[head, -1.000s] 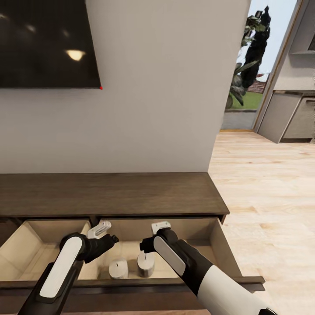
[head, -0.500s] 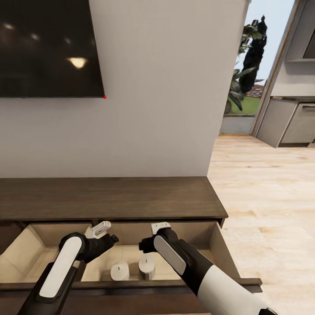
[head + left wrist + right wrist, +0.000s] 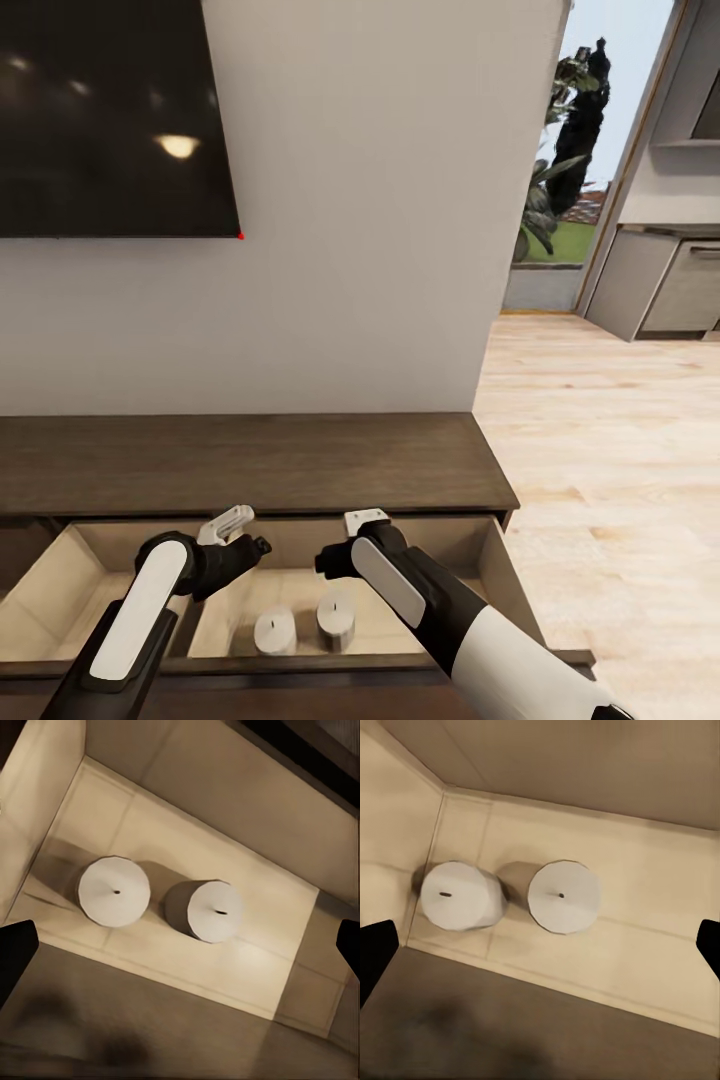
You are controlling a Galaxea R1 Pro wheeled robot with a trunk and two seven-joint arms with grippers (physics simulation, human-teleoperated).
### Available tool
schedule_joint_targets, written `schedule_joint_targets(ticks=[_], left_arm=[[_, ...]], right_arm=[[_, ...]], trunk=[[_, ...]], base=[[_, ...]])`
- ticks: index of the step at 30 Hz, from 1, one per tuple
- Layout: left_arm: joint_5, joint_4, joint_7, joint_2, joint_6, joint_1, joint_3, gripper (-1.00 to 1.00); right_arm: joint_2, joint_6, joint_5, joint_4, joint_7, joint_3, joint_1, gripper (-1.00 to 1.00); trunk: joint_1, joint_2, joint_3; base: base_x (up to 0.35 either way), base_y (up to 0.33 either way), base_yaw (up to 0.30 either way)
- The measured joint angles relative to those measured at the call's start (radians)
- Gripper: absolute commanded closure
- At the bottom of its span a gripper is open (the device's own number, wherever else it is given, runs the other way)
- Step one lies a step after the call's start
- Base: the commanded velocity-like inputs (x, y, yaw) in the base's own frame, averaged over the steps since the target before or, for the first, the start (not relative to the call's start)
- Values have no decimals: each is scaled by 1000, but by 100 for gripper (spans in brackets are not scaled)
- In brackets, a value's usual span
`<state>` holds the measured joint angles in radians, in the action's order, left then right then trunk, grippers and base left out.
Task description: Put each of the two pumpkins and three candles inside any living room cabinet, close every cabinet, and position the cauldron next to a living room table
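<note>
Left arm: forearm rising from lower left, wrist bent forward, left gripper (image 3: 232, 523) angled downward; fingertips (image 3: 16, 954) at frame edges, spread wide, nothing between.
Right arm: forearm entering from lower right, right gripper (image 3: 366, 521) pointing downward; 2 fingertips (image 3: 376, 949) likewise spread, empty.

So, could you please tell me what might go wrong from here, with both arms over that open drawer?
1. Both the left gripper and right gripper hang above the open drawer; lowering them now could knock the candles.
2. The two candles stand upright near the front; a hard close might topple them.
3. The neighbouring drawer is open too and could be forgotten.
</note>
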<state>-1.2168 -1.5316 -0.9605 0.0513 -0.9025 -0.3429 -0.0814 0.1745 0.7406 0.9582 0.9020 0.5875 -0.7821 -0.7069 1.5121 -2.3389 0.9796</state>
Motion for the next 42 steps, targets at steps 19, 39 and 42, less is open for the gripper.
schedule_joint_targets(ticks=[19, 39, 42], left_arm=[[0, -1, 0, 0, -1, 0, 0, -100], [0, -6, 0, 0, -2, 0, 0, -100], [0, -7, 0, 0, -2, 0, 0, -100]], right_arm=[[0, -3, 0, -1, -32, 0, 0, -100], [0, -1, 0, 1, -29, 0, -1, -100], [0, -1, 0, 1, -29, 0, 0, -100]], trunk=[[-73, 133, -60], [-149, 273, -123], [-160, 294, -134]], base=[[-61, 11, 0], [-109, 50, 23], [-301, 163, 218]])
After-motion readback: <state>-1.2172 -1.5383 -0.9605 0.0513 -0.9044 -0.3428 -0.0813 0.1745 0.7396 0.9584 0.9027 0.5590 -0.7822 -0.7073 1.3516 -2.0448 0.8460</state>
